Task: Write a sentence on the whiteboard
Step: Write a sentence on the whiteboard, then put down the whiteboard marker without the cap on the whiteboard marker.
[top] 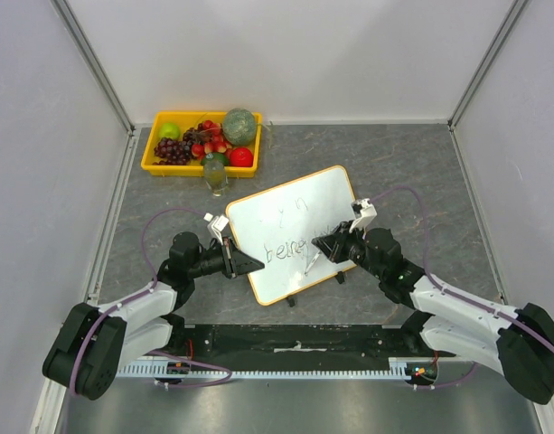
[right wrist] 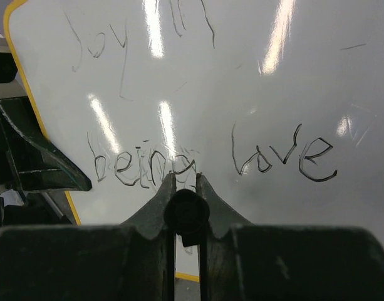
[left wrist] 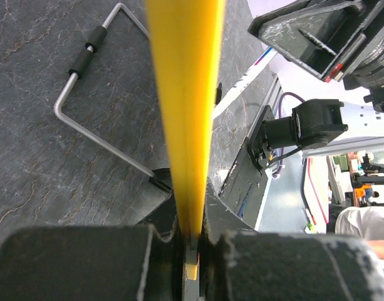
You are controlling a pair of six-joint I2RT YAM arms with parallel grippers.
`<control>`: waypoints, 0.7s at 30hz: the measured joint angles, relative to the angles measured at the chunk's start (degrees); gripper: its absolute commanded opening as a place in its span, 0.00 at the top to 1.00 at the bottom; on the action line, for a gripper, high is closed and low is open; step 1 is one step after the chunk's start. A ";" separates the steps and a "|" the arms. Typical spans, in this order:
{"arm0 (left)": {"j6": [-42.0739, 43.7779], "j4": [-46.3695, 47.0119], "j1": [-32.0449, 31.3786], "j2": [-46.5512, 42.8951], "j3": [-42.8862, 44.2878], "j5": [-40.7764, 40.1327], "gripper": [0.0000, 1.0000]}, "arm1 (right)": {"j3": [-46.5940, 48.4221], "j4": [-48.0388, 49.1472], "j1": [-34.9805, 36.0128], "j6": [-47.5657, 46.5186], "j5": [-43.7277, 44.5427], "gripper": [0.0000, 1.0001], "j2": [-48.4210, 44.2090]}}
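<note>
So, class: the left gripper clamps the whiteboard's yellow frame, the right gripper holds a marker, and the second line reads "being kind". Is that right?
No: in the sentence, the second line reads "being love", not "being kind", as the right wrist view shows. The left gripper clamps the yellow frame of the whiteboard; the right gripper holds a marker.

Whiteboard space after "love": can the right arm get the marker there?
Probably yes. The right gripper holds the marker facing the whiteboard. Nothing lies between them, and the left gripper clamps the board's opposite edge, clear of that spot.
</note>
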 measured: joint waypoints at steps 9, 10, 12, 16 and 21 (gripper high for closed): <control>0.39 -3.61 -0.04 -1.99 0.00 -1.73 0.65 | 2.29 -5.25 -0.15 0.35 0.31 1.00 -10.32; 0.76 -4.63 -0.04 -2.40 0.00 -2.43 0.57 | 2.54 -5.53 -0.15 0.35 0.42 1.00 -11.17; 2.08 -9.33 -0.04 -3.89 0.00 -4.66 0.45 | 2.80 -6.47 -0.15 0.44 0.61 1.00 -12.94; 3.45 -18.32 -0.04 -9.79 0.00 -8.13 0.17 | 2.80 -9.27 -0.33 0.85 0.66 1.00 -14.99; 3.74 -26.82 -0.02 -20.98 0.24 -12.41 0.07 | 1.99 -14.05 -0.33 2.32 0.83 1.00 -21.09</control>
